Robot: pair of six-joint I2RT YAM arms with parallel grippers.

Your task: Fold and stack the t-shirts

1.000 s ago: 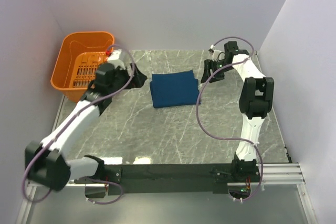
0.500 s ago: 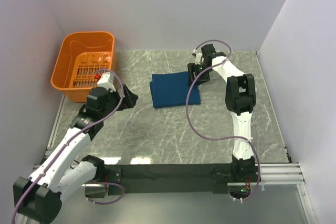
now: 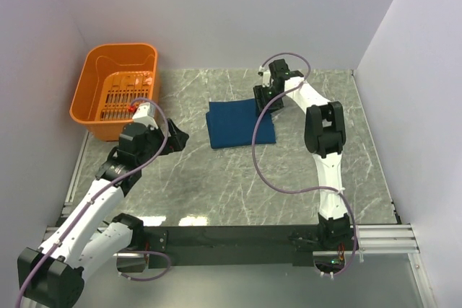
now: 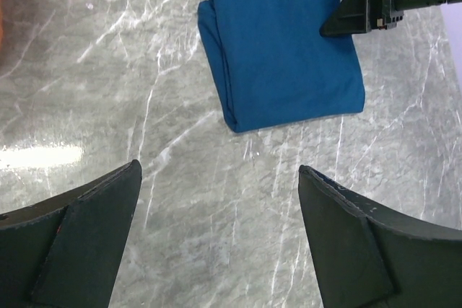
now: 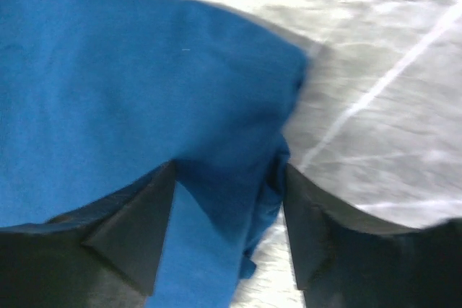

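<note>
One dark blue t-shirt point(image 3: 237, 125) lies folded as a flat rectangle on the marble table, also seen in the left wrist view point(image 4: 285, 55). My right gripper point(image 3: 266, 100) is low over its far right corner. In the right wrist view the open fingers point(image 5: 229, 166) straddle the folded blue edge point(image 5: 144, 70), with cloth lying between them and brushing the right finger. My left gripper point(image 3: 180, 137) hovers left of the shirt, a short way off. Its jaws point(image 4: 219, 167) stand wide open over bare marble with nothing between them.
An orange slotted basket point(image 3: 94, 77) stands at the far left corner of the table. White walls close in on the left, back and right. The right arm's purple cable point(image 3: 257, 151) loops down over the shirt's right edge. The black rail point(image 3: 238, 237) runs along the near edge.
The right gripper has moved left from beside the shirt onto its far right corner. The left arm has drawn back from the basket toward the near side and now holds still.
</note>
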